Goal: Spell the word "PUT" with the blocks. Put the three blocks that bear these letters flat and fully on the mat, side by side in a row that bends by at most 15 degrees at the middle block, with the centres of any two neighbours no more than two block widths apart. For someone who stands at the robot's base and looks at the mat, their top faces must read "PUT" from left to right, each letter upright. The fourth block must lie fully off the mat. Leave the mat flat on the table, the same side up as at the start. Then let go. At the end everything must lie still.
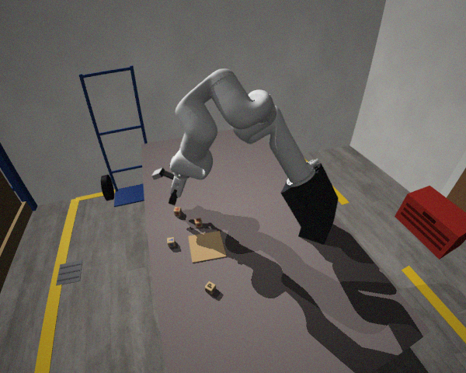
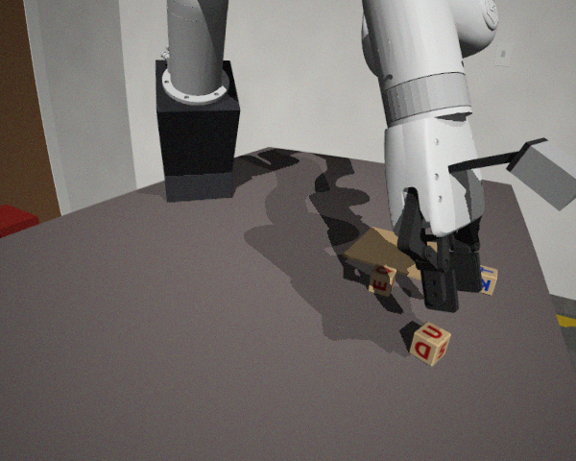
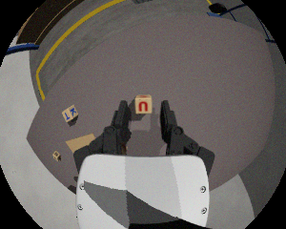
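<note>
My gripper (image 1: 172, 200) (image 2: 456, 296) (image 3: 144, 109) is open and empty, above the table. The block with a red U on top (image 1: 177, 211) (image 2: 429, 344) (image 3: 143, 104) stands below it, off the mat, with a D on one side. A block with a red E on its side (image 1: 198, 222) (image 2: 381, 280) stands just off the mat; its top letter is unclear. A block with blue T and K faces (image 1: 171, 242) (image 2: 488, 280) (image 3: 70, 114) stands beside the mat. A block showing P (image 1: 210, 286) (image 3: 56, 156) stands off the mat's other side. The mat (image 1: 209, 252) (image 2: 374, 248) (image 3: 80, 143) lies flat, without blocks.
The arm's black base (image 1: 313, 204) (image 2: 199, 149) stands at the table's other end. A red box (image 1: 436, 221) and a blue hand truck (image 1: 123, 130) are beyond the table. The table edge (image 1: 147, 241) runs near the T and K block.
</note>
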Motion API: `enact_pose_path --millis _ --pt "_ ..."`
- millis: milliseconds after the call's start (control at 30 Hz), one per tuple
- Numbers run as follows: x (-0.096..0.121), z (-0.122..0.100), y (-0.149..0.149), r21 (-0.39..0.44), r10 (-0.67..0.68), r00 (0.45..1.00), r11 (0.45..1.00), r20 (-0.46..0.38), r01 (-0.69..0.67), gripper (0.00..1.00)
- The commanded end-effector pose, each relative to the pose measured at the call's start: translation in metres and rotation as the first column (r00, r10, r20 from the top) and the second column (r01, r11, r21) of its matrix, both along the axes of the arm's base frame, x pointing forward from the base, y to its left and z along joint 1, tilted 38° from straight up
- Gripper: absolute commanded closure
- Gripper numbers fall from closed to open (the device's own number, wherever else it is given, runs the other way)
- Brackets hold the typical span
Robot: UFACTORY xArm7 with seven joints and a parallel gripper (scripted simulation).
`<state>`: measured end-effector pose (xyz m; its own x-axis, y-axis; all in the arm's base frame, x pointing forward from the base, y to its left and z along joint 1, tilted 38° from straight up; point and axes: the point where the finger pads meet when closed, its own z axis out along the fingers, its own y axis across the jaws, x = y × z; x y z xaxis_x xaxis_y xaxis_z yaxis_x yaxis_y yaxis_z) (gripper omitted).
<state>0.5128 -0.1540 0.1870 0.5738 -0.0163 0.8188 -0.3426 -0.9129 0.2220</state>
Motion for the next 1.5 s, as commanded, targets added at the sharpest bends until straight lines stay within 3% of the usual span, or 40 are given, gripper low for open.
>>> enact_pose_path --millis 0,367,733,767,1233,1467 --pt "0.0 0.002 0.002 0.05 -0.031 0.993 0.998 -0.118 0.037 0.53" --pt "0.0 0.01 0.006 0.11 -0.053 0.953 0.99 -0.297 0.089 0.53" --pt "-0.003 0.011 0.005 0.117 -0.065 0.939 0.987 -0.338 0.111 0.53" --pt "-0.003 0.011 0.005 0.117 -0.065 0.939 0.987 -0.338 0.111 0.0" --pt "-0.003 0.012 0.006 0.112 -0.061 0.938 0.988 -0.34 0.105 0.0" --pt "-0.003 0.025 0.009 0.041 0.012 0.924 0.999 -0.382 0.004 0.0"
